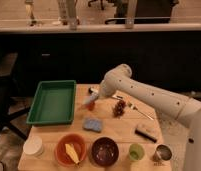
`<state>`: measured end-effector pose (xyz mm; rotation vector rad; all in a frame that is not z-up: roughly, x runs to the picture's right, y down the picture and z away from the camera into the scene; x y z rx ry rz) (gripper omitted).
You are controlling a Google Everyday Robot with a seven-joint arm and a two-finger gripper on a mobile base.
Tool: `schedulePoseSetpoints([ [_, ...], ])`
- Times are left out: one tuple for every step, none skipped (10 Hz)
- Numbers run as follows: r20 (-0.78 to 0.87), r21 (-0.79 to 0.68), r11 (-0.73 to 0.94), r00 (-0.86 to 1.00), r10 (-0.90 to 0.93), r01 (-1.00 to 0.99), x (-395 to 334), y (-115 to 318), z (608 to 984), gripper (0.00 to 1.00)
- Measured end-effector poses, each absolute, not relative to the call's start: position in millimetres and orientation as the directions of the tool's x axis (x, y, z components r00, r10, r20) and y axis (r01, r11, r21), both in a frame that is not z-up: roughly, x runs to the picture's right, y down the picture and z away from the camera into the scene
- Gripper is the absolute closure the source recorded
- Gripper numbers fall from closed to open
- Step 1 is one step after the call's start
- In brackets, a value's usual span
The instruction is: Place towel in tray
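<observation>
Tool [92,95] hangs over the middle-back of the desk [119,129], at the end of the white arm [144,95] that reaches in from 3 o'clock. Tool is clenched, a thin pale stick held in it. A small orange thing [90,105] sits directly under the tool; can't tell if they touch.

Towel [92,124] lies flat on the desk at 6 o'clock from the tool, near but apart from it. It is outside the tray, just off the tray's near right corner. It is the only blue soft thing in view.

Tray [51,102], green, takes the desk's left side, at 9 o'clock from the tool. Its floor is bare.

- Dark red cluster [119,107] at 4 o'clock from the tool, with a thin utensil [139,111] just beyond it toward 3 o'clock.
- Dark flat block [146,132] near the right edge.
- Front row, 9 to 3 o'clock:
  - white cup [33,146]
  - orange bowl [60,154] with a yellow piece [71,150] inside
  - dark bowl [104,150]
  - green cup [136,151]
  - metal cup [163,152]
</observation>
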<state>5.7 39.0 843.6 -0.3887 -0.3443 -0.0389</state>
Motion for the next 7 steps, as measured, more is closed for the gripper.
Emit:
schedulePoseSetpoints([
  [0.354, -0.364, 0.922, 0.935, 0.005, 0.133, -6.0, 36.6, 844.7, 1.0],
  [0.376, -0.365, 0.916, 0.926, -0.017, 0.165, -20.9, 35.5, 846.1, 1.0],
  [0.385, -0.362, 0.914, 0.922, -0.029, 0.181, -26.3, 34.6, 847.5, 1.0],
  [0.407, -0.361, 0.908, 0.912, -0.052, 0.213, -42.1, 35.6, 849.1, 1.0],
  [0.426, -0.357, 0.903, 0.902, -0.071, 0.24, -56.3, 36.2, 849.2, 1.0],
  [0.447, -0.351, 0.897, 0.89, -0.092, 0.27, -70.9, 36.9, 848.5, 1.0],
  [0.464, -0.344, 0.892, 0.879, -0.109, 0.293, -81.2, 36.9, 846.8, 1.0],
])
